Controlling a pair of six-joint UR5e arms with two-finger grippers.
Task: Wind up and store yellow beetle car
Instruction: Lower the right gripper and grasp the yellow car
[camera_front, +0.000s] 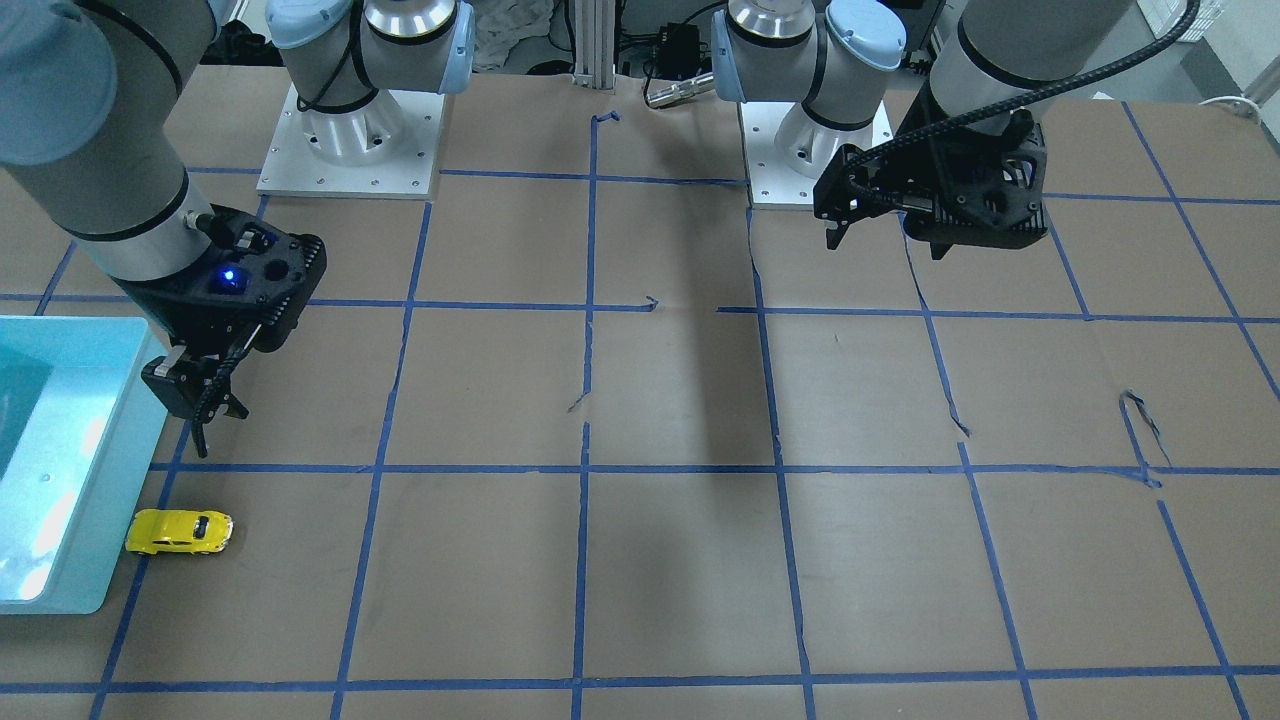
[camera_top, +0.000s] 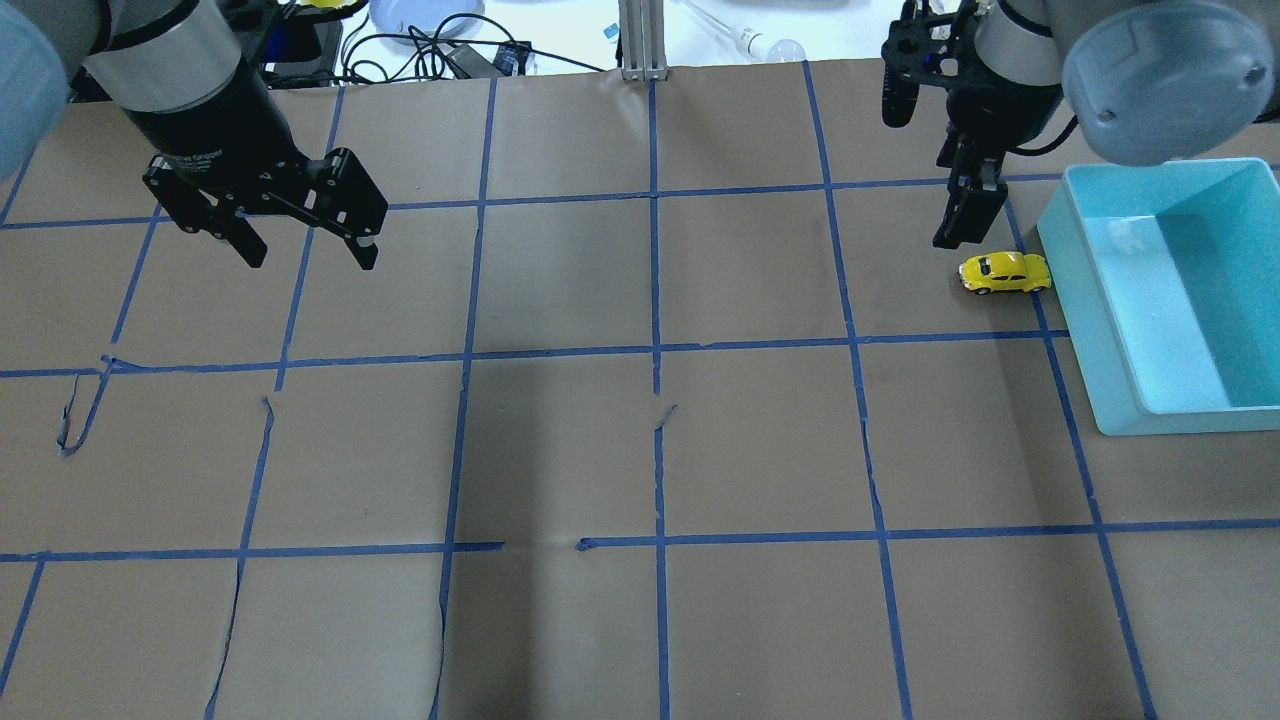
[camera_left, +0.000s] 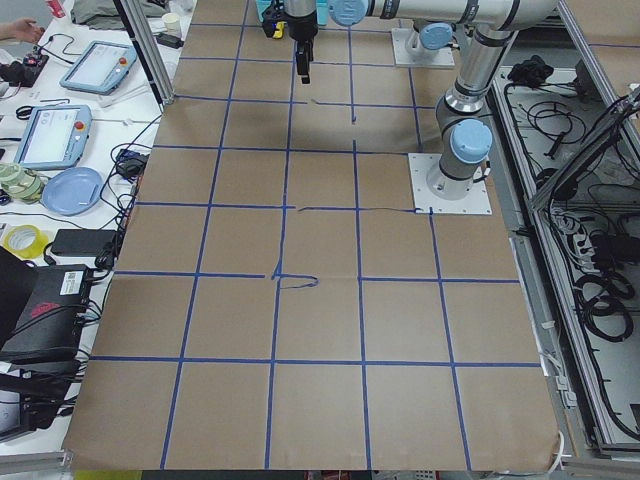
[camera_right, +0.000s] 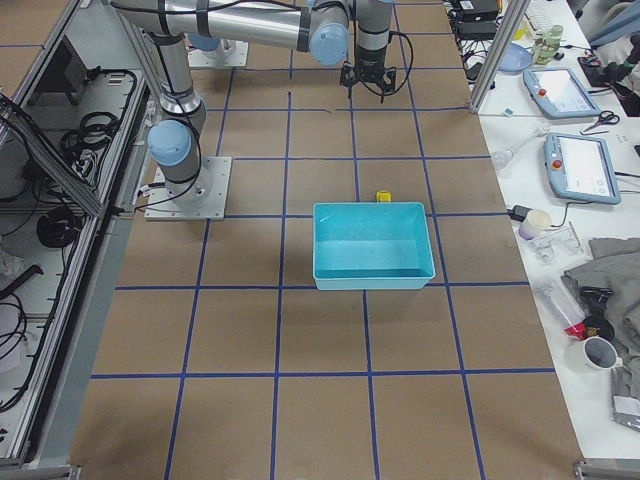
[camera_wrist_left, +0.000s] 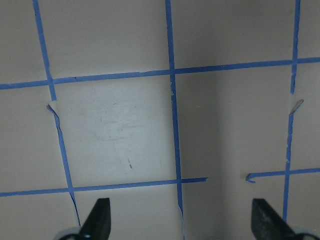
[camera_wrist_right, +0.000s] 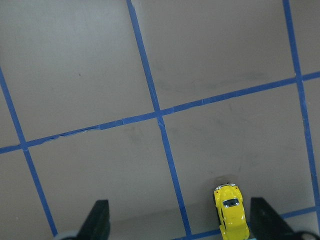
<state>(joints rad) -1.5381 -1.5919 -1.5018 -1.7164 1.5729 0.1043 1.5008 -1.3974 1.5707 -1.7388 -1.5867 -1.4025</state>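
Brown paper marked with a grid of blue tape lines (camera_top: 655, 360) covers the table. On its right side stands a turquoise rectangular plastic bin (camera_top: 1092, 320). The small glossy yellow beetle car (camera_top: 1004, 272) sits on the paper just beside the bin's left wall, outside it and on its wheels, partly over one of the tape lines. Whether it touches the wall is hard to tell.

Black and two-fingered, the right gripper (camera_top: 960, 238) hangs above the table near the car and is not in contact with it. Its own wrist camera shows the fingers (camera_wrist_right: 100, 220) spread wide with nothing between them. In that view the car (camera_wrist_right: 231, 217) lies low in the frame, closer to the right-hand finger. The front-facing view shows the same gripper (camera_front: 220, 430) raised over the paper, with the car (camera_front: 179, 531) and the bin (camera_front: 120, 470) close by.

Far over on the left side, well apart from the car, the left gripper (camera_top: 310, 258) hovers over bare paper. Its fingers (camera_wrist_left: 97, 220) also stand wide apart and hold nothing.
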